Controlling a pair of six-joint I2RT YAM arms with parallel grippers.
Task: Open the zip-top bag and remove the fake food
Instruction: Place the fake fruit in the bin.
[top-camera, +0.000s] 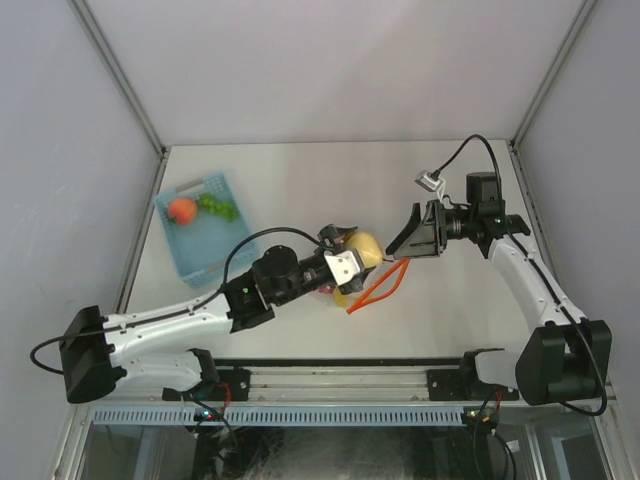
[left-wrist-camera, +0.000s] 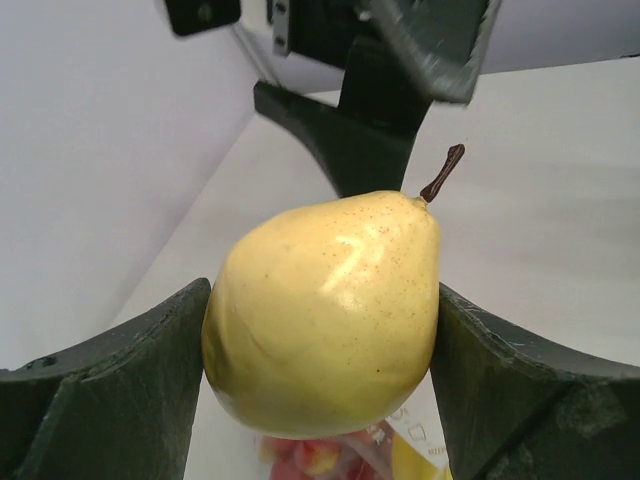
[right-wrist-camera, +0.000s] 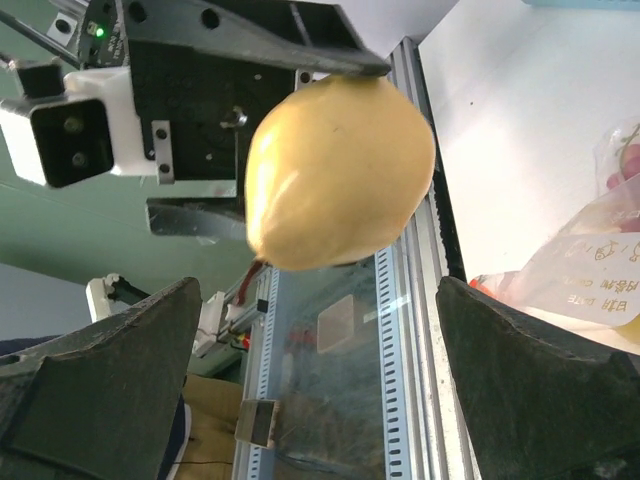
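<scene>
Zip-top bag (right-wrist-camera: 585, 285) beneath left end effector (top-camera: 358, 250) gripping pear (left-wrist-camera: 325, 310), right end effector (top-camera: 400, 240) gaping alongside, basket (top-camera: 200, 250) well apart

my left arm (top-camera: 170, 325) is raised well above the table and stretched out from its base, reaching forward and to the right. at its end my left gripper (top-camera: 356, 252) has a finger pressed on either side of a yellow pear (left-wrist-camera: 330, 310) and is holding it. my right arm (top-camera: 530, 275) bends at the elbow and reaches left. my right gripper (top-camera: 402, 240) faces the left one from close by, fingers spread wide and touching nothing.
</scene>
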